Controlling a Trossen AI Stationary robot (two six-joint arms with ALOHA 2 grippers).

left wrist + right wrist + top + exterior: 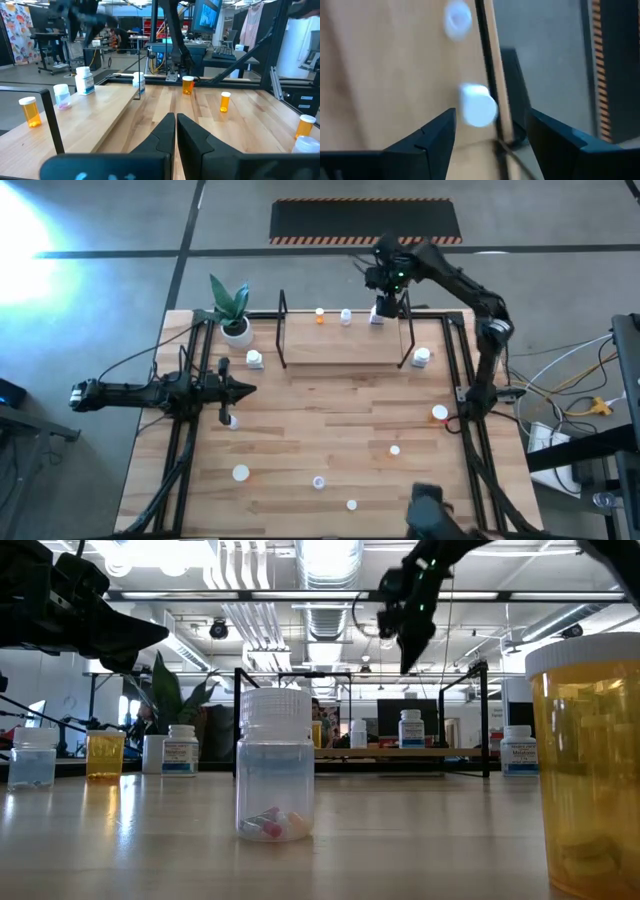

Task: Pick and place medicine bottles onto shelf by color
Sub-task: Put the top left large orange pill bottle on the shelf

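The shelf (345,345) stands at the table's far middle, a light board in a black wire frame. On its far edge stand an orange bottle (320,315), a pale clear bottle (346,315) and a white bottle (377,316). My right gripper (386,302) hangs open above the white bottle (477,105), its fingers to either side of the white cap, the left one close to it; the low view shows the right gripper (410,640) high over the shelf. My left gripper (245,390) waits shut and level at the table's left (176,117).
Loose bottles stand on the table: white ones beside the shelf's ends (255,360) (421,357), an orange one at the right (440,413), several more toward the near edge (319,481). A potted plant (237,330) stands at the far left.
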